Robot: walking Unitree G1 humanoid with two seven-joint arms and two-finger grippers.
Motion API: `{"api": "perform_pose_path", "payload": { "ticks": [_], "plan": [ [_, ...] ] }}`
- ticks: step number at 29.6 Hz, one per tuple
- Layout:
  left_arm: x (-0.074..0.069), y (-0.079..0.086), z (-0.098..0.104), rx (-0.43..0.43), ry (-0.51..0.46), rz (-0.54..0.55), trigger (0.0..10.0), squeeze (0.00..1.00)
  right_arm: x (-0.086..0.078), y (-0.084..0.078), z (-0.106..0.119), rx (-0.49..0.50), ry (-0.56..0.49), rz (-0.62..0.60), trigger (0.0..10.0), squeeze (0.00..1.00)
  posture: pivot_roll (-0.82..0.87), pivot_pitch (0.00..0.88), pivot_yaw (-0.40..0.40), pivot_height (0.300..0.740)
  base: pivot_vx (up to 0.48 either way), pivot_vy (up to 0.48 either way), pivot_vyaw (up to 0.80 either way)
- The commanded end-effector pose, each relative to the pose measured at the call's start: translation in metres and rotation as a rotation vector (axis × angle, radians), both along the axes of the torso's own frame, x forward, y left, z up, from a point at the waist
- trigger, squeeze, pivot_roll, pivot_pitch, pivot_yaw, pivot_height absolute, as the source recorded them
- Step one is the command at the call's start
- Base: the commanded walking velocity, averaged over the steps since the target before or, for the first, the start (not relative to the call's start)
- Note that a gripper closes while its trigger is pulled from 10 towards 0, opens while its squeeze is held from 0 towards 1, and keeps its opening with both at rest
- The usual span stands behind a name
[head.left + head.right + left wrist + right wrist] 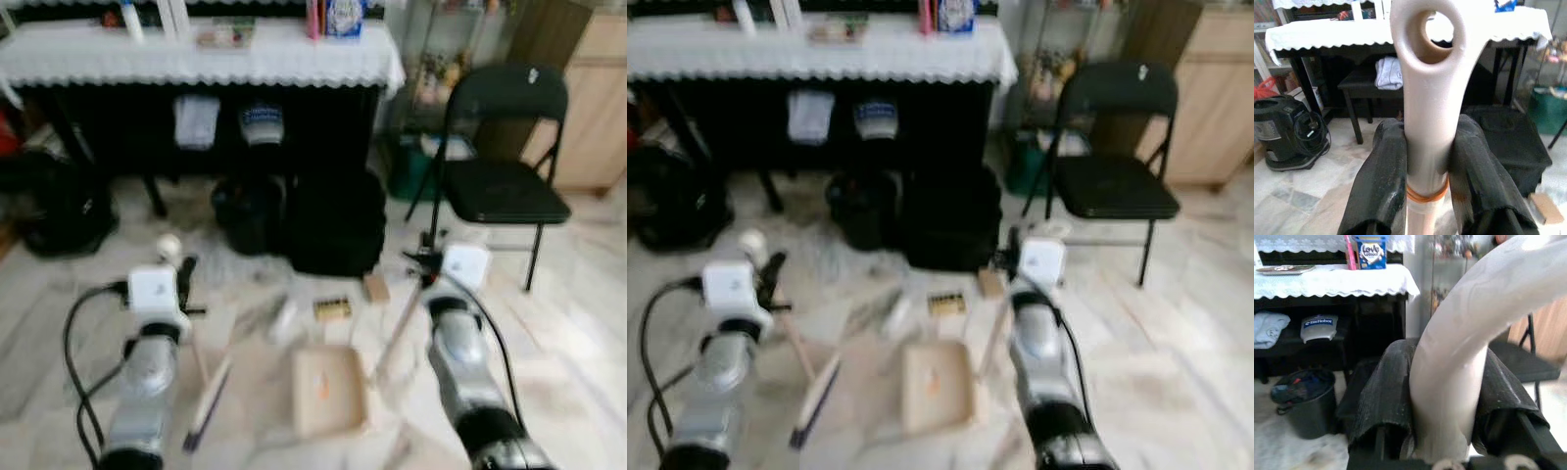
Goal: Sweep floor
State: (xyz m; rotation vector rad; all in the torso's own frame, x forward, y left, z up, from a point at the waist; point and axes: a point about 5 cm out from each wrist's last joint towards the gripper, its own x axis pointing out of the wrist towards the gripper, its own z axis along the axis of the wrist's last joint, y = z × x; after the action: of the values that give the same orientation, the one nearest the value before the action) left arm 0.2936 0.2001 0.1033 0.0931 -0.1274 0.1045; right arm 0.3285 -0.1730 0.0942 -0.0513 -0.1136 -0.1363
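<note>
The left tool (1427, 181) is closed on the pale handle of a broom (208, 397); in the left wrist view its two black fingers (1382, 181) press against either side of the shaft just below the handle's hanging loop, with an orange band around the shaft between them. From the head views the broom slants down and toward the robot, its dark brush end resting on the floor (568, 333) between the two arms.

The right tool (1447, 396) is closed on the curved white handle of a dustpan (329, 389); the right wrist view shows the fingers (1383, 391) clamped on both sides of that handle. The dustpan's beige tray lies flat on the floor just to the right of the broom's brush end, between the arms, with a small orange scrap (322, 385) inside it. Its long handle rises from the tray up to the right tool.

Ahead of the tray on the floor lie a small brown-and-yellow packet (332, 309) and a tan block (375, 287). Beyond them stand a black bag (335, 221) and a dark bucket (245, 211) under a counter (196, 54) draped with a white lace-edged cloth. A black folding chair (505, 166) stands to the right, and a dark vacuum cleaner (1288, 132) sits on the floor at the left
</note>
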Motion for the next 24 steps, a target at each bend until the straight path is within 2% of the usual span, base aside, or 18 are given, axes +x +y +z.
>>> {"api": "perform_pose_path", "payload": {
  "ticks": [1, 10, 17, 24],
  "plan": [
    [0.0012, 0.0043, 0.0104, 0.014, -0.050, 0.010, 10.0, 0.00, 0.0059, 0.0086, 0.0128, 0.007, -0.051, 0.022, 10.0, 0.00, 0.04, 0.014, -0.034, 0.740, 0.345, 0.000, 0.00],
    [0.0009, 0.0069, 0.0106, 0.015, -0.050, 0.020, 10.0, 0.00, 0.0050, 0.0131, 0.0146, -0.021, -0.068, 0.054, 10.0, 0.00, 0.04, 0.027, -0.033, 0.740, 0.347, 0.000, 0.00],
    [0.0013, 0.0076, 0.0111, 0.016, -0.051, 0.023, 10.0, 0.00, 0.0051, 0.0162, 0.0145, -0.042, -0.064, 0.073, 10.0, 0.00, 0.04, 0.031, -0.032, 0.740, 0.348, 0.000, 0.77],
    [0.0016, 0.0076, 0.0112, 0.016, -0.051, 0.024, 10.0, 0.00, 0.0055, 0.0168, 0.0136, -0.027, -0.055, 0.080, 10.0, 0.00, 0.04, 0.034, -0.032, 0.740, 0.347, 0.000, 0.00]
  ]
}}
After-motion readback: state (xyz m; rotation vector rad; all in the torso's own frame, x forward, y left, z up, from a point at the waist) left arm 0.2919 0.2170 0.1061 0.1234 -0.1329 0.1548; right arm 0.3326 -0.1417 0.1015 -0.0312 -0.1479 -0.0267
